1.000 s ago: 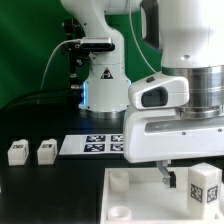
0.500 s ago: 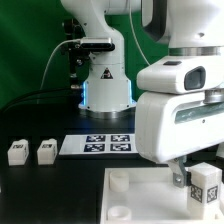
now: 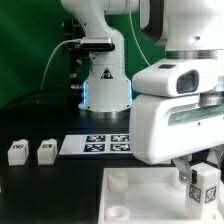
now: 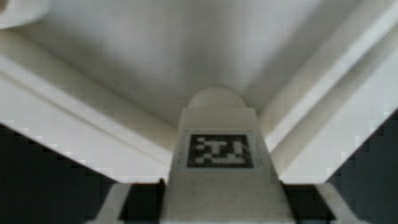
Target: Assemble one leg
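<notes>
A white leg (image 3: 204,187) with a square marker tag is at the exterior view's right, over the large white tabletop (image 3: 140,205). My gripper (image 3: 203,176) is around it, one finger on each side. In the wrist view the same leg (image 4: 221,140) fills the gap between the jaws, and my gripper (image 4: 221,205) is shut on it, with the dark pads against its sides. The tabletop (image 4: 107,50) lies beneath it. Two more legs (image 3: 16,152) (image 3: 46,151) lie on the black table at the exterior view's left.
The marker board (image 3: 97,144) lies flat behind the tabletop. A round corner socket (image 3: 118,181) sits at the tabletop's near-left corner in the exterior view. The arm's white base (image 3: 105,75) stands at the back.
My gripper has closed on the leg, and its fingers now straddle it. The leg has shifted slightly. The two legs at the left have not moved.
</notes>
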